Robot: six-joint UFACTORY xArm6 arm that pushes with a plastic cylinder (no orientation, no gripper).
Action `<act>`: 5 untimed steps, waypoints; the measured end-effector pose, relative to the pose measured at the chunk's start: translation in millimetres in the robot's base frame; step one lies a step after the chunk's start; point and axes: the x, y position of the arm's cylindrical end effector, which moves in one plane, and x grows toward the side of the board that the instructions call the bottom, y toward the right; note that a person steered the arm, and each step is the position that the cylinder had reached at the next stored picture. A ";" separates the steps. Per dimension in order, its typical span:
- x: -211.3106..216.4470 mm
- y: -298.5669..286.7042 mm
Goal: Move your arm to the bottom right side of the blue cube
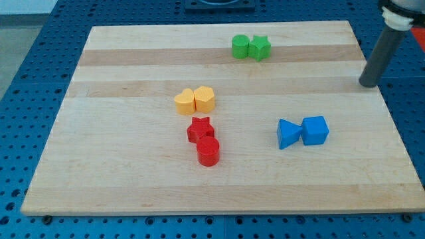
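Note:
The blue cube sits on the wooden board at the view's right, touching a blue triangular block on its left. My tip rests on the board near the right edge, above and to the right of the blue cube, well apart from it. The dark rod rises from the tip toward the view's top right corner.
Two green blocks, a cylinder and a star, touch near the top. Two yellow blocks touch at centre left. A red star touches a red cylinder below it.

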 end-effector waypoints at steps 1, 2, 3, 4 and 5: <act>46.9 -0.9; 109.5 -5.5; 149.6 -38.8; 152.8 -63.6; 144.8 -83.2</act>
